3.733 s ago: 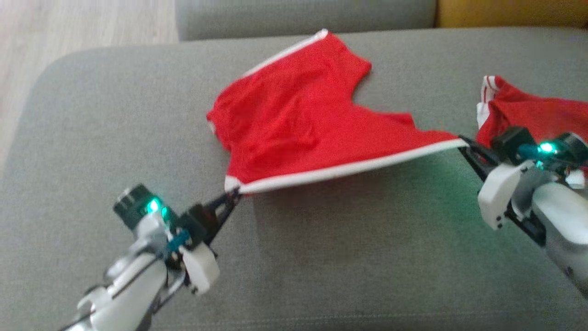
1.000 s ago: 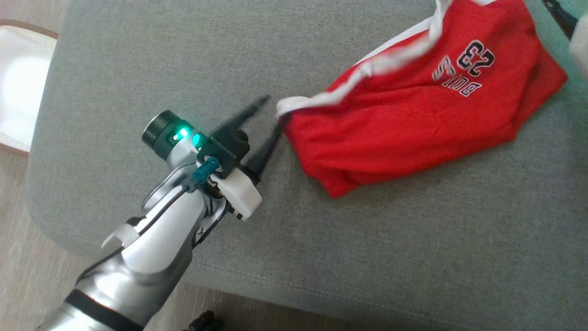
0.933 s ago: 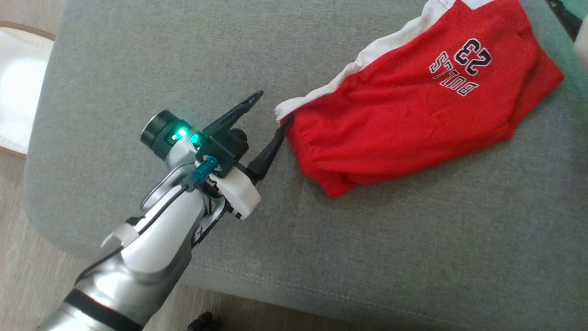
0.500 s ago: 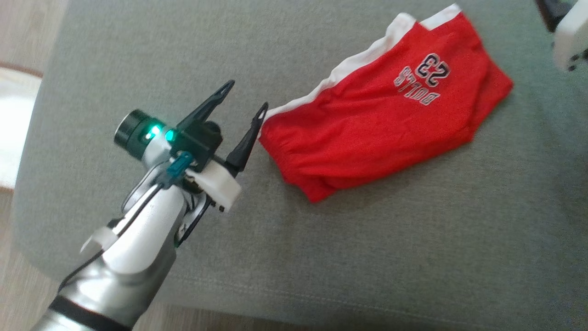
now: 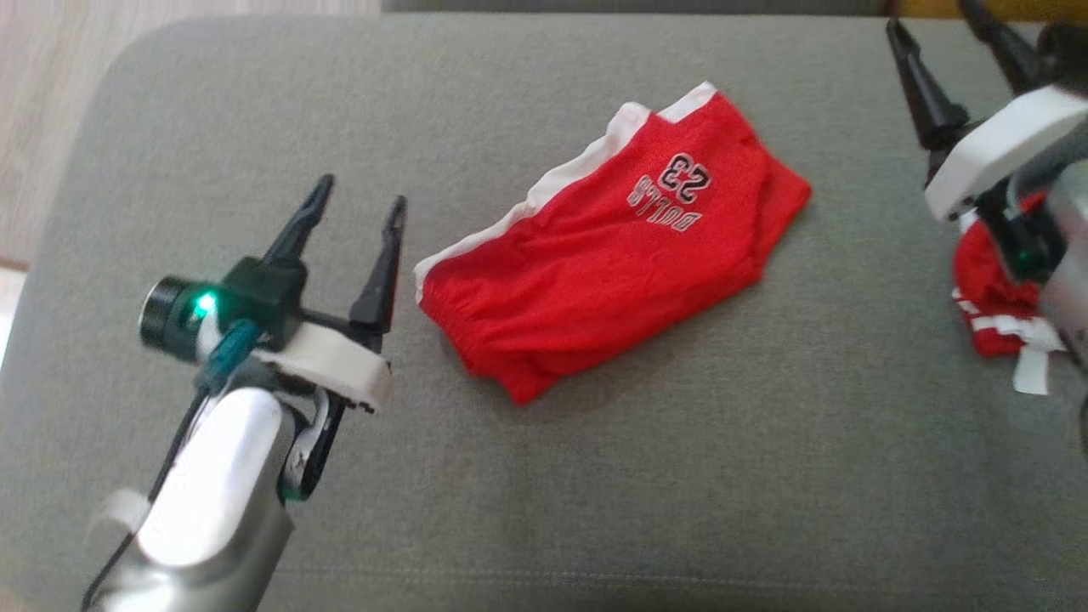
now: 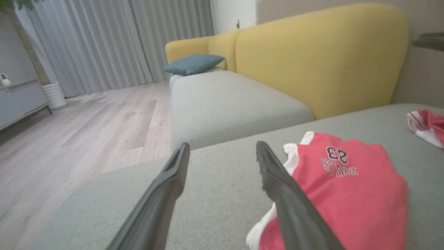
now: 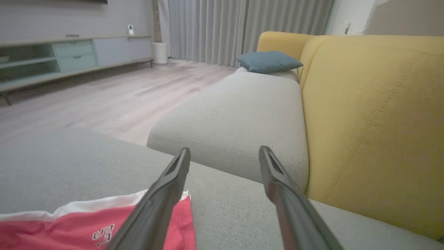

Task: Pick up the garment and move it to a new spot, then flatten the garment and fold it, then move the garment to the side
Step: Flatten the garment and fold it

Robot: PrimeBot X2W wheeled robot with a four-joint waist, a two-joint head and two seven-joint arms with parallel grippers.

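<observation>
Red garment [image 5: 612, 272] on grey cushion [image 5: 680, 493], widest bare room toward near edge; left fingers [image 5: 384, 255] and right fingers [image 5: 922, 85] apart, empty.

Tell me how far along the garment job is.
Folding looks done: the red shorts lie folded on the grey cushion. In hand: nothing; the left gripper and right gripper stand open, gripping no cloth. Left: moving the shorts to the side.

The left pincer [image 5: 360, 194] is spread wide and holds nothing. The right pincer [image 5: 931, 19] is spread wide and empty too, pointing nearly level.
</observation>
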